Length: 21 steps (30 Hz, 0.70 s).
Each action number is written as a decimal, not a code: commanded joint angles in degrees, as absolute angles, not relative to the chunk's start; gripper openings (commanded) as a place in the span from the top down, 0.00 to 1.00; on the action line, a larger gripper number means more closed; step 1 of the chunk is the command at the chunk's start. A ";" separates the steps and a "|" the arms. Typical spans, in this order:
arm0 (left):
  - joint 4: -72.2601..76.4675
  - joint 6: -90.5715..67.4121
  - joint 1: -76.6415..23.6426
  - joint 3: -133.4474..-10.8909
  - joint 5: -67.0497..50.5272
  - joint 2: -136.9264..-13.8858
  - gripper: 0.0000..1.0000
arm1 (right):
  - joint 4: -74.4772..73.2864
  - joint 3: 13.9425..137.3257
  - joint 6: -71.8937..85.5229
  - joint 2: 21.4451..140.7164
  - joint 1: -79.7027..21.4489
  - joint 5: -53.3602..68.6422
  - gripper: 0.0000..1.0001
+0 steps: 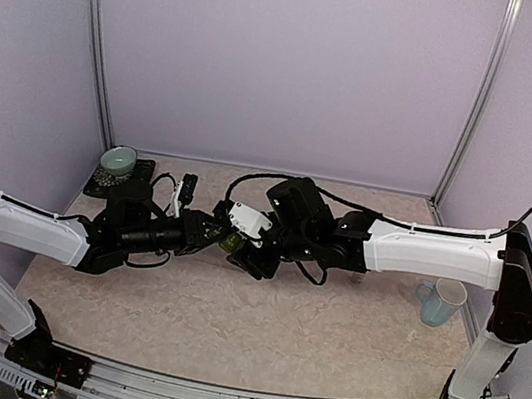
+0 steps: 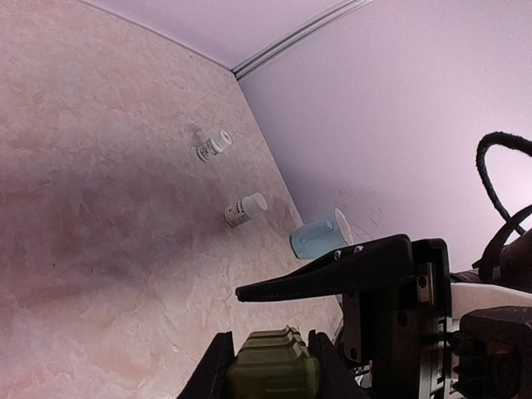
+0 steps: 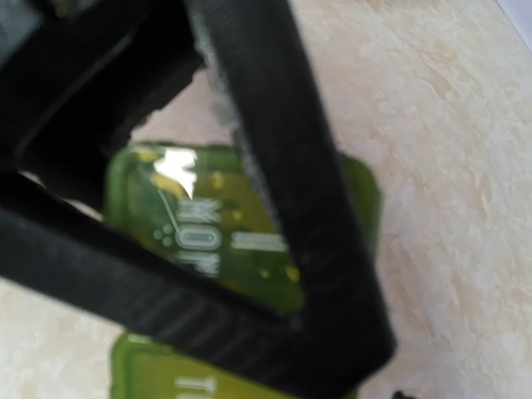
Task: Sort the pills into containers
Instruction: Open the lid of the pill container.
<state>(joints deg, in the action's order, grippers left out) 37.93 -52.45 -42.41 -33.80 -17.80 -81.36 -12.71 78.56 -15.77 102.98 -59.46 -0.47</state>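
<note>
The dark green container strip (image 1: 232,243) is held above the table between the two arms. In the left wrist view its ribbed end (image 2: 273,366) sits clamped between my left gripper's (image 2: 268,345) two fingers. My left gripper (image 1: 216,236) reaches it from the left. My right gripper (image 1: 247,245) comes from the right. In the right wrist view one of its fingers lies over the translucent lid marked "MON" (image 3: 208,224). Yellow specks show through the lid. I cannot tell if the tips pinch the lid. One right finger (image 2: 332,273) shows above the strip.
Two small white bottles (image 2: 214,145) (image 2: 245,209) stand on the table to the right. A pale blue mug (image 1: 442,301) stands at the right edge, and also shows in the left wrist view (image 2: 320,234). A pale green bowl (image 1: 118,161) sits on a dark tray at the back left.
</note>
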 commanded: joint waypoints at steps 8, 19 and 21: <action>39.02 -52.30 -42.45 -34.85 -19.88 -79.97 0.76 | -10.97 77.91 -16.18 104.35 -58.82 -1.69 0.48; 37.87 -51.34 -42.50 -34.76 -21.01 -80.36 0.77 | -10.14 77.58 -17.36 102.33 -58.84 -2.34 0.63; 37.01 -50.74 -42.60 -34.94 -20.90 -80.66 0.77 | -11.71 79.14 -17.32 102.82 -58.86 -2.04 0.61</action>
